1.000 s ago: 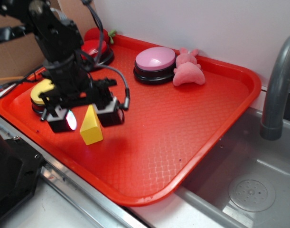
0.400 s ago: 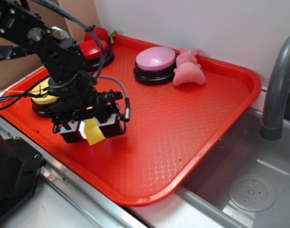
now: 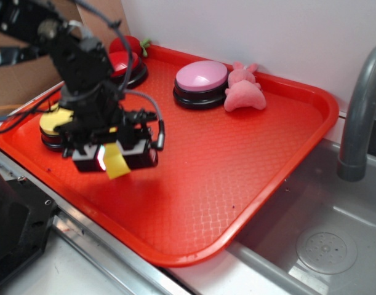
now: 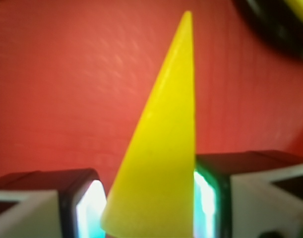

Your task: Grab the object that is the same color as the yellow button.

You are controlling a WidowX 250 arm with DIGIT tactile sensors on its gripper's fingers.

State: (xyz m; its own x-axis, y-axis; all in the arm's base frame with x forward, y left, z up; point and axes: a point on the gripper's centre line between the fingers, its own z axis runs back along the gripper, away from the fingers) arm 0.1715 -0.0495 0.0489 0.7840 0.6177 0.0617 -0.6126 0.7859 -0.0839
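- Clamping the yellow wedge block (image 3: 116, 162) between its two pads, our gripper (image 3: 114, 158) hangs low over the front-left part of the red tray (image 3: 249, 166).
- From the wrist camera we see the wedge (image 4: 158, 163) standing up between the fingers (image 4: 82, 208), its thin tip pointing away from us — the right pad presses flat against its straight side, the left pad meets its slanted side near the bottom.
- Both pads glow with a pale greenish-white light where they meet the block.
- In the exterior view only the lower end of the wedge pokes out below the black finger housings; we cannot tell whether it touches the tray or sits just above it.
- Just behind and to the left of our arm sits the yellow button (image 3: 54, 120) on its black base, partly hidden by the arm.
- Further back along the left edge is a red button (image 3: 121, 62), also half covered by the arm and its cables.
- A pink button (image 3: 202, 77) stands near the tray's far rim, with a pink plush toy (image 3: 244, 89) right beside it — the two look close enough to touch.
- Off the tray's right side we see a steel sink (image 3: 323, 239) and a grey faucet (image 3: 360, 110).
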